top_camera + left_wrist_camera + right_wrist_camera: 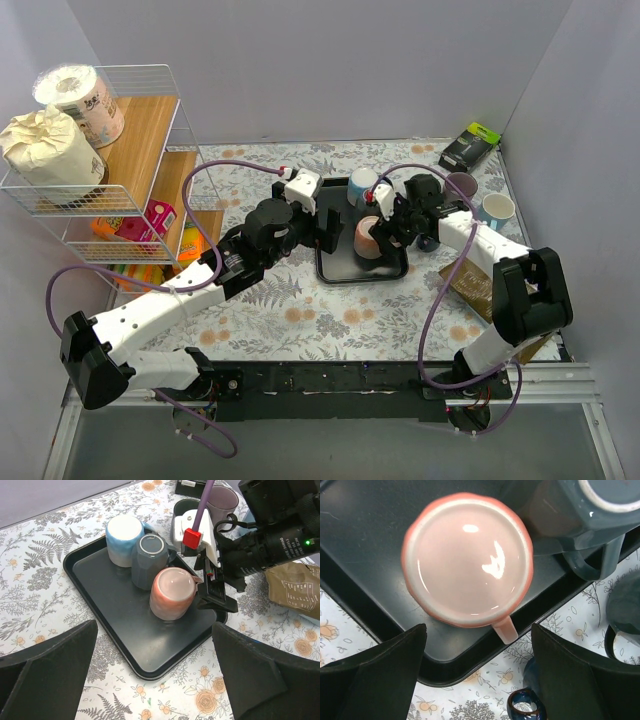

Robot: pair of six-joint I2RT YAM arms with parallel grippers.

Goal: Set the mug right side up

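A pink mug (368,238) (172,592) (470,555) stands upside down on the black tray (335,270) (115,590) (360,530), its handle (506,629) pointing over the tray's right edge. My right gripper (388,226) (477,675) hovers open just above and beside that mug, with its fingers on either side of the handle and nothing held. My left gripper (326,230) (155,680) is open and empty over the tray's left edge, apart from the mug. Behind the pink mug, a grey mug (149,560) (570,510) and a blue-and-white mug (362,183) (124,540) also stand upside down.
A dark blue mug (525,705) sits on the cloth just right of the tray. A purple mug (462,183), a light blue mug (497,208), a green-black box (470,145) and a brown packet (475,285) are on the right. A wire shelf rack (120,170) stands at the left.
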